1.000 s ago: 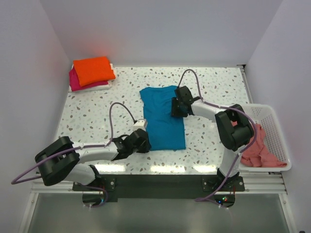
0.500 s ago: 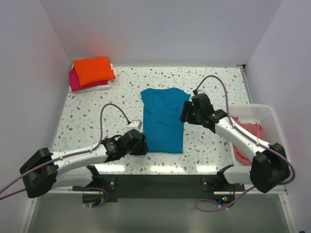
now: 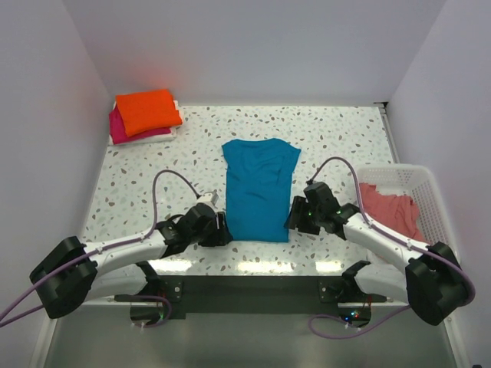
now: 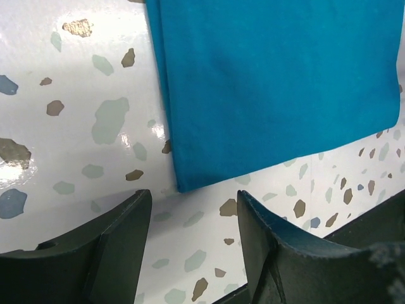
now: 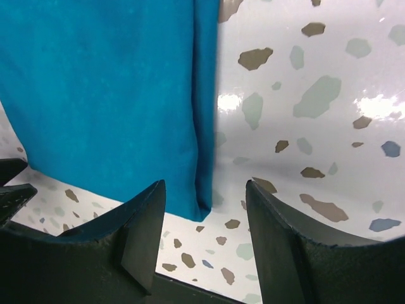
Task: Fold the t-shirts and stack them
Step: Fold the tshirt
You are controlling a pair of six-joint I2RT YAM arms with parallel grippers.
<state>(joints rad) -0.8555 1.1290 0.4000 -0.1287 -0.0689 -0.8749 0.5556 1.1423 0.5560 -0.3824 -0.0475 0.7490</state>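
left gripper [image 4: 193,237]: low over table, at teal t-shirt [image 3: 259,192] near-left hem corner, spread wide, empty | right gripper [image 5: 205,244]: low at near-right corner, spread wide, empty

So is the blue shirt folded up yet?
Only partly. The teal shirt lies flat as a long strip, sides folded in, not a small bundle like the orange shirt.
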